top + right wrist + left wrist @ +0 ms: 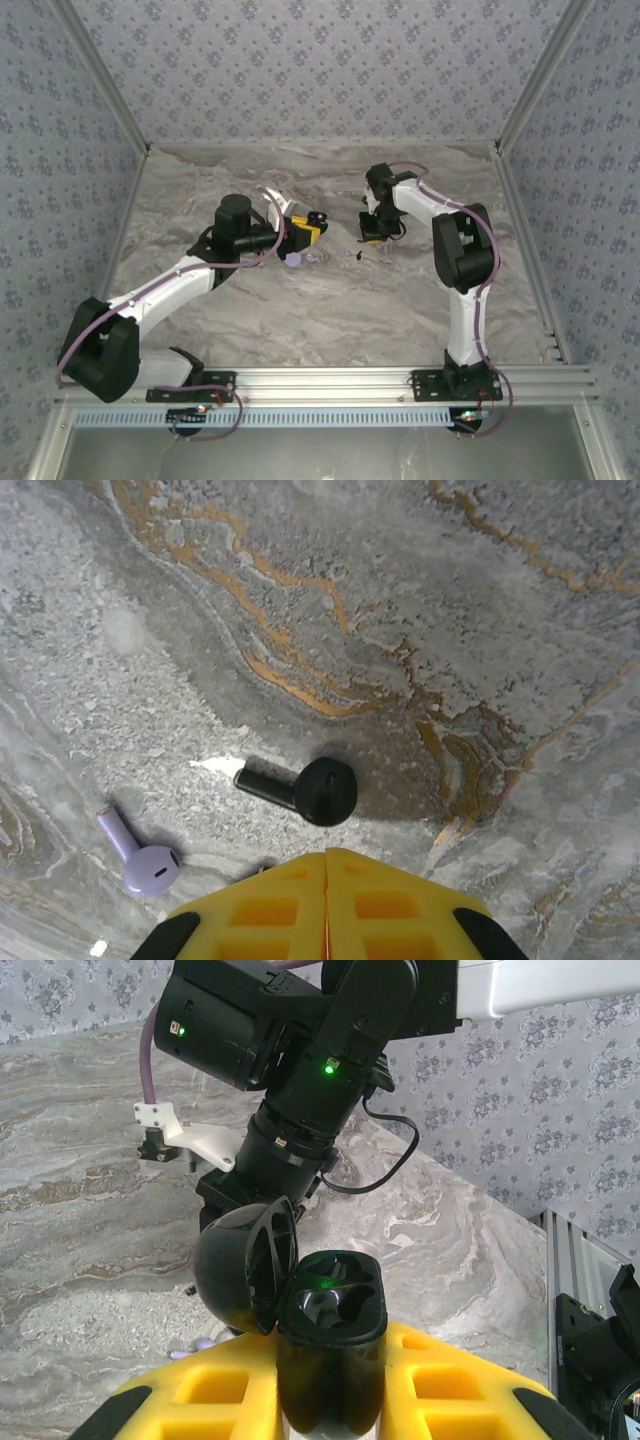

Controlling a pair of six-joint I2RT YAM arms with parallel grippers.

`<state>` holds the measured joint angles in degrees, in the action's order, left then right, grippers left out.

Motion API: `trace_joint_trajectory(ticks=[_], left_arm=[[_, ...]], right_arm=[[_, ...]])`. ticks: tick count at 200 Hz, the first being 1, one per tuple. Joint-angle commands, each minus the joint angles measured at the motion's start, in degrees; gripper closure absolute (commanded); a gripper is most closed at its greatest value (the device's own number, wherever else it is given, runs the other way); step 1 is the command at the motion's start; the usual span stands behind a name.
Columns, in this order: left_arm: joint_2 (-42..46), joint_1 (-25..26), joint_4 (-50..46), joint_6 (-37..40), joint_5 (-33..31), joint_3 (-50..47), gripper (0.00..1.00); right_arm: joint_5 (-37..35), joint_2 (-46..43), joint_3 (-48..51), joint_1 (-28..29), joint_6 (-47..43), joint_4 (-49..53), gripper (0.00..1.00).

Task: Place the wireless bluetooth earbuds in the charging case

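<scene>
**A:** Where's the case?

**B:** The black charging case [330,1310] stands upright at lower middle of the left wrist view. The left gripper [330,1390] pinches it between its yellow pads. Its lid [245,1265] is flipped out to the left, and I see no bud inside. I'd say it is held mouth-up so a bud can go in from above.

**A:** And the buds?

**B:** On the marble table [450,600]. In the right wrist view a black earbud [312,790] lies on its side at centre, just above the fingertips. A lavender earbud [145,865] lies at lower left, apart from it.

**A:** Is the right gripper [327,875] carrying anything?

**B:** No. Its pads are pressed together with nothing between them, and it hangs over the black bud. It would have to spread before a pick.

**A:** The pale round thing?

**B:** A lavender case [293,260], on the table just below the left gripper in the overhead view. Whether it is shut or open, I cannot tell.
</scene>
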<state>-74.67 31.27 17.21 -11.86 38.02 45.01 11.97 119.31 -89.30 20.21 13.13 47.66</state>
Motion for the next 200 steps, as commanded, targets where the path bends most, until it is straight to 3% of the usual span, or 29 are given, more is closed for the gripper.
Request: trace_joint_trajectory(ticks=[1,108,200], left_arm=[[0.9,0.2,-0.3,0.9,0.0,0.9,0.78],[0.7,0.3,-0.7,1.4,-0.2,1.0,0.78],[0.8,0.2,-0.9,1.4,-0.4,1.2,0.78]], right_arm=[[-1.6,2.0,-1.5,-0.6,1.6,0.6,0.9],[-2.1,6.6,-7.2,-0.8,1.0,1.8,0.9],[1.9,5.7,-8.8,-1.4,-0.4,1.4,0.82]])
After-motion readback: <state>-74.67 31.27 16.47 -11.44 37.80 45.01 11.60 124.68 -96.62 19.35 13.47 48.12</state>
